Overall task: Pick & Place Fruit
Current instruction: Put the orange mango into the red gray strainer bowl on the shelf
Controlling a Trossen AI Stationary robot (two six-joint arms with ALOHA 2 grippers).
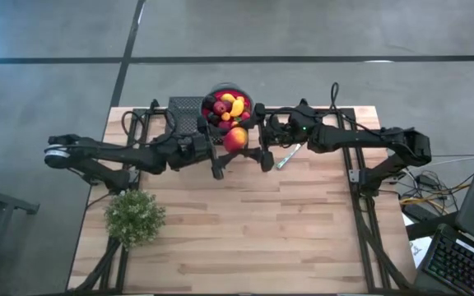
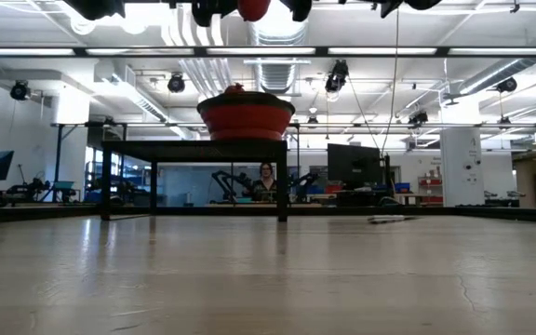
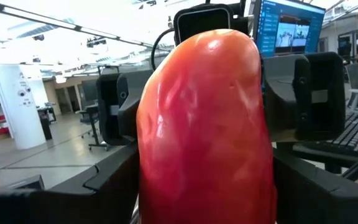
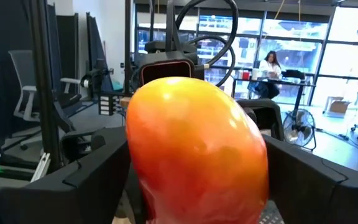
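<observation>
— Where was your big red-orange fruit (image 1: 235,139)?
— Centre frame, just below the bowl (image 1: 249,102), above the bench (image 1: 245,222). Your left gripper (image 1: 217,156) and right gripper (image 1: 263,154) both had their jaws grasping it.

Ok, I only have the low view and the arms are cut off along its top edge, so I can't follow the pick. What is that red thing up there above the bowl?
Observer: That is the large red fruit. In the high view it is held in the air just in front of the bowl, between the two arms.
Operator: Which hand has it?
Observer: Both, it seems. In each wrist view the fruit sits between that arm's own fingers, the left hand on one side and the right hand on the other, like a handover.
</observation>
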